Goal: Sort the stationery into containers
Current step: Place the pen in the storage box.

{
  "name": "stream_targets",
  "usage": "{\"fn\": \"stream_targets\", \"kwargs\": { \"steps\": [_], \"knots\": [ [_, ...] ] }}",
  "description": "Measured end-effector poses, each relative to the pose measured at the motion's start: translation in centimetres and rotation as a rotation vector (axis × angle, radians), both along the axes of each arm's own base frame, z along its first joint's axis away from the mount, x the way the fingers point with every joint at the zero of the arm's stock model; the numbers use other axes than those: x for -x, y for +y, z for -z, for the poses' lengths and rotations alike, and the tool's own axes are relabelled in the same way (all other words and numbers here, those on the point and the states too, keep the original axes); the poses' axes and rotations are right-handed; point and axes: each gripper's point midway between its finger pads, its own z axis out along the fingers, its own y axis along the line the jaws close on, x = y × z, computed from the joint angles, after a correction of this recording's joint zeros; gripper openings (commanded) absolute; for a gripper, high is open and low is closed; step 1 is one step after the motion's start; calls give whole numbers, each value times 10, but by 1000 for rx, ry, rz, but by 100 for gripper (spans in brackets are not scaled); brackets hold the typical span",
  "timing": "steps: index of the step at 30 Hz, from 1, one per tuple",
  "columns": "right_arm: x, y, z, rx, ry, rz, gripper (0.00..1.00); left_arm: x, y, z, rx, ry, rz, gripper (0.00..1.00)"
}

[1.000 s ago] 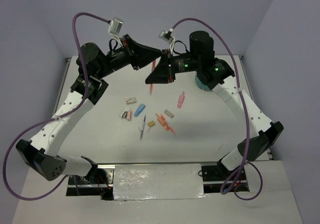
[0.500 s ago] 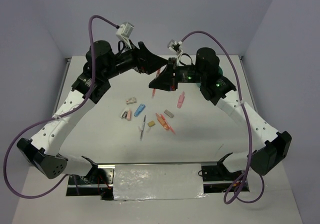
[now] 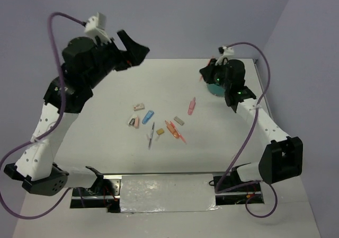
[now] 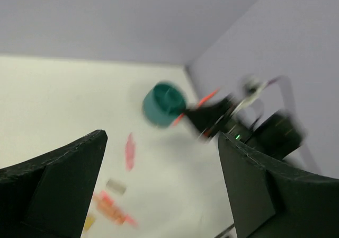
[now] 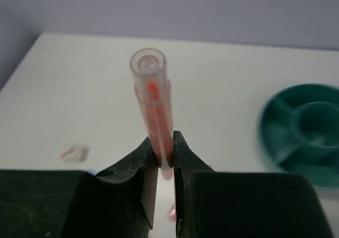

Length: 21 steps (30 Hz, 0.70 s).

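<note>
Handover done. My L gripper point(image 3: 135, 52) let go within the last sec: fingers spread wide, empty, arm pulled back to the far left. My R gripper point(image 5: 165, 148) pinches the orange pen point(image 5: 153, 97) near its lower end, pen upright. It swung from mid-table to just beside the teal organiser cup point(image 5: 273, 142), not over a compartment yet afaict. So 1 item is nearly ready to drop. Rest of the stationery point(image 3: 153, 124), ~10 pcs, lies loose on the table point(image 3: 159, 84).

Orange-pink marker point(image 5: 153, 111) with a clear cap stands upright, pinched in the right hand point(image 5: 165, 154). Teal organiser cup point(image 5: 275, 142) sits far right on the surface point(image 3: 175, 84). Pink marker point(image 3: 191, 106), blue block point(image 3: 148, 116) and dark pen point(image 3: 152, 134) lie scattered mid-surface.
</note>
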Motion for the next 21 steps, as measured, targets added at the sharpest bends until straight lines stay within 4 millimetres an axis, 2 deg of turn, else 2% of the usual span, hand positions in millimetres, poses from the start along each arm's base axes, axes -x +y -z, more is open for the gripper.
{"fn": "stream_targets", "kwargs": {
  "steps": [2, 4, 7, 8, 10, 12, 15, 17, 21],
  "knots": [
    [-25, -41, -8, 40, -47, 157, 0, 1, -5, 49, -80, 94, 34, 99],
    [-50, -78, -13, 82, -79, 288, 0, 4, -11, 112, -166, 210, 80, 99],
    [-88, -112, -14, 126, -101, 402, 0, 18, -12, 196, -269, 375, 142, 99],
    [-98, -121, -9, 140, -97, 426, 0, 25, -11, 217, -293, 422, 160, 99],
    [-113, -136, 6, 164, -73, 463, 0, 37, -7, 242, -331, 476, 186, 99],
    [-125, -148, 24, 188, -42, 485, 0, 45, -3, 246, -346, 486, 198, 99],
    [-138, -162, 48, 207, -2, 503, 1, 50, -1, 233, -358, 448, 214, 99],
    [-144, -168, 60, 207, 16, 503, 2, 50, -1, 228, -367, 437, 226, 99],
    [-152, -174, 73, 198, 28, 502, 3, 54, 1, 233, -393, 447, 239, 100]
  ]
}}
